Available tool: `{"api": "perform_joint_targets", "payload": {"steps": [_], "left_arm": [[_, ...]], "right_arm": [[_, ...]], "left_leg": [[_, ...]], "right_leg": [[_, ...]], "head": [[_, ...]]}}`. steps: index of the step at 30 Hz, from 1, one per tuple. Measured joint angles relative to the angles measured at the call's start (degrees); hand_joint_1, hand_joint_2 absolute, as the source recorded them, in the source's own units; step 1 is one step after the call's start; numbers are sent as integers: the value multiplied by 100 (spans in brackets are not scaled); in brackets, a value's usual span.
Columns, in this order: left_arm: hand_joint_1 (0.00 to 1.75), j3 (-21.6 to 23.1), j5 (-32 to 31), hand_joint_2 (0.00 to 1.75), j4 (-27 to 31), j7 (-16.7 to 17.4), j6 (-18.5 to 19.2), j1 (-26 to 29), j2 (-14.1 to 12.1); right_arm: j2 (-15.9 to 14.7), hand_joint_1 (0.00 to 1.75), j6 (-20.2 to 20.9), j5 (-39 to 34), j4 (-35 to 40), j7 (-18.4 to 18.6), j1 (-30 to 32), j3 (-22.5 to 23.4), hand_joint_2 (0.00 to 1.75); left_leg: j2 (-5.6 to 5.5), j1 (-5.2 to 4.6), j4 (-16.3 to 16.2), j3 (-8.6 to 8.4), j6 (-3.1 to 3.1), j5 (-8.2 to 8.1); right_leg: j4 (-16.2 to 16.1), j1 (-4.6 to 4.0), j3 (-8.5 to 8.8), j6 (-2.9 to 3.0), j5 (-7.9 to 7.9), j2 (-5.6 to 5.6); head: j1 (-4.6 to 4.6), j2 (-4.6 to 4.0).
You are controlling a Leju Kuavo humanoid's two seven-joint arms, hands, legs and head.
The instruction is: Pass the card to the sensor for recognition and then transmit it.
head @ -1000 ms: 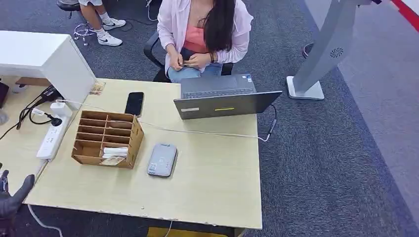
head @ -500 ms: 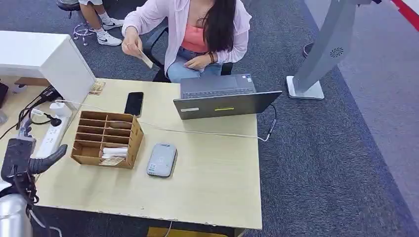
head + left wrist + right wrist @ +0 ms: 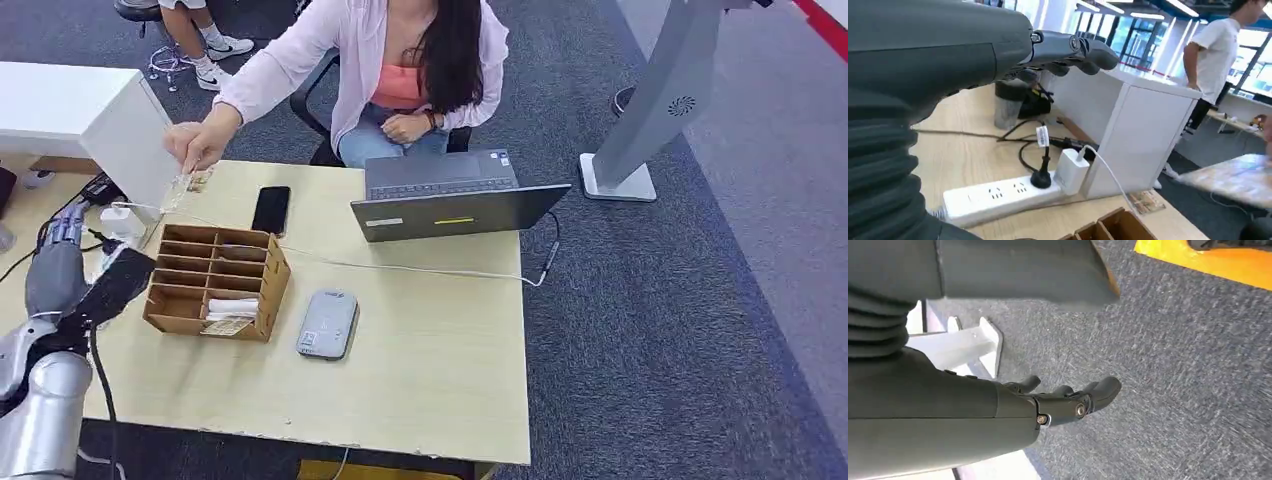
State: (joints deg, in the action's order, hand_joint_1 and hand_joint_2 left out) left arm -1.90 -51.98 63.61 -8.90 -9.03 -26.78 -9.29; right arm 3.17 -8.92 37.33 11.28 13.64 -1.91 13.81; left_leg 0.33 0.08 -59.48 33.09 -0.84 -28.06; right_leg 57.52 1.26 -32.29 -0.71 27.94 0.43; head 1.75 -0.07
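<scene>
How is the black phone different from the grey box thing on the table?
The phone is black, slim and plain; the grey card reader is paler, has rounded corners and carries small labels. The phone lies by the table's far edge near the person; the reader lies nearer the robot, beside the wooden organizer. Both lie flat.

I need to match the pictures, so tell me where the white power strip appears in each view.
Head view: the white power strip lies at the table's left edge, partly behind the left robot hand.
Left wrist view: it lies low in the middle, near the white cabinet.
Right wrist view: not in it.
Shared landmark: the white charger plugged into it.
</scene>
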Motion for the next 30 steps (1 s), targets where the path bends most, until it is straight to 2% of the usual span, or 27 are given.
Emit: {"api": "perform_joint_targets", "payload": {"steps": [6, 11, 23, 30], "left_arm": [[0, 393, -882, 175, 234, 286, -620, 228, -122], [0, 686, -1630, 175, 256, 498, -1066, 267, -197], [0, 883, -1724, 175, 256, 564, -1108, 267, -212], [0, 981, -1709, 175, 256, 549, -987, 224, -170]], "right_arm": [[-13, 0, 79, 303, -15, 168, 2, 2, 0], [-46, 0, 267, 667, -28, 162, 1, -4, 0], [-83, 0, 317, 771, -44, 166, 2, -28, 0], [-85, 0, 319, 883, -55, 133, 1, -28, 0]], "left_leg": [[-2, 0, 0, 1, 0, 0], [-4, 0, 0, 1, 0, 0], [-4, 0, 0, 1, 0, 0], [-3, 0, -2, 0, 0, 1]], "right_leg": [[0, 0, 0, 0, 0, -2], [0, 0, 0, 0, 0, -5], [0, 0, 0, -1, 0, -4], [0, 0, -2, -1, -1, -4]], "head": [[0, 0], [-2, 0], [0, 0], [0, 0]]}}
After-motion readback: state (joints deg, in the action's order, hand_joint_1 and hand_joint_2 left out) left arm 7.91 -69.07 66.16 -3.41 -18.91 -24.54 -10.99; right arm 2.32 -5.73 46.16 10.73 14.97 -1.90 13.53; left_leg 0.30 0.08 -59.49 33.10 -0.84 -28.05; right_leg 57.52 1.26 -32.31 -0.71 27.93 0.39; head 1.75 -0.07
